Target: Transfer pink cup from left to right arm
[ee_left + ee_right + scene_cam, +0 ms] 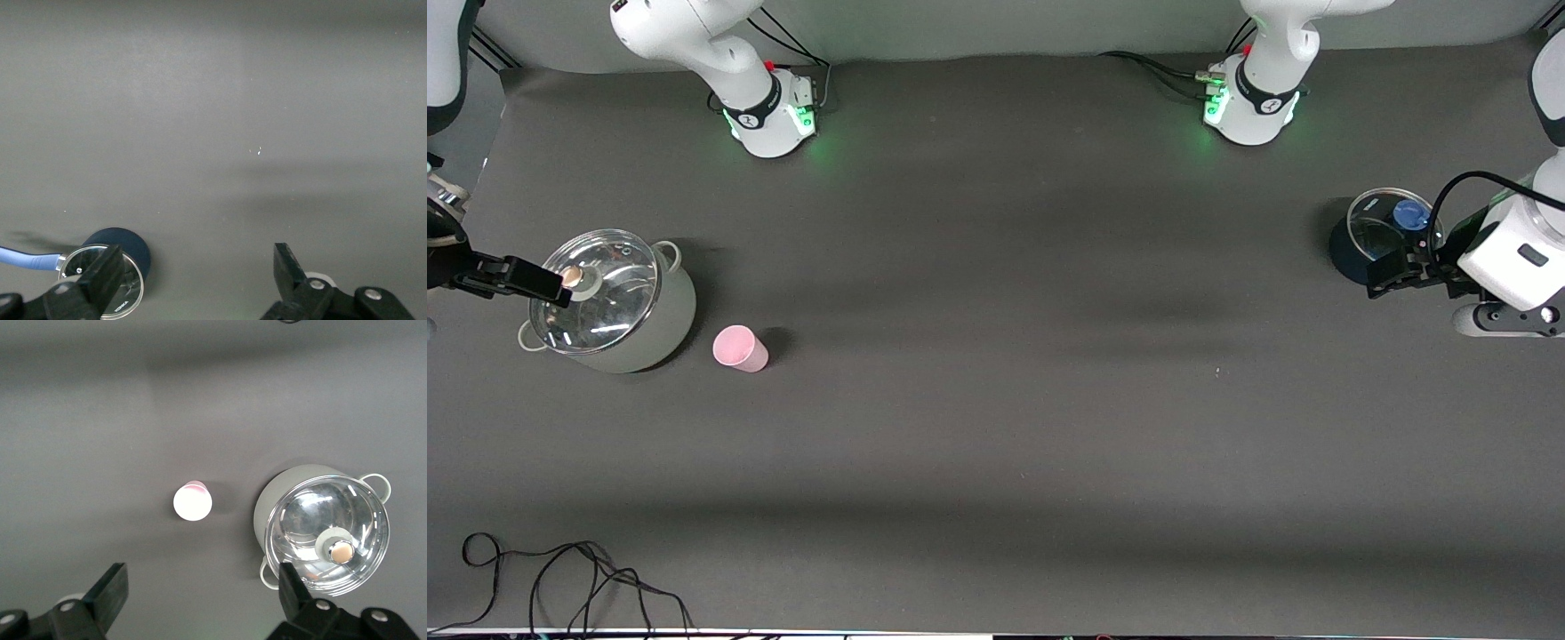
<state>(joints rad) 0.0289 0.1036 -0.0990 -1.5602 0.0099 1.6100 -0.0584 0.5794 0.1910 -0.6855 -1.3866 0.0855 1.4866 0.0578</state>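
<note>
Presently the pink cup [740, 348] [193, 501] stands on the dark table [996, 400], just beside a grey lidded pot [609, 302] [323, 533] at the right arm's end, gripped by nothing. Right gripper [534, 280] [200, 593] hangs over that pot's glass lid, jaws spread wide and empty. Left gripper [1392, 271] [197, 273] hangs over a dark blue lidded pot [1378, 236] [117, 267] at the left arm's end, jaws likewise wide and empty.
</note>
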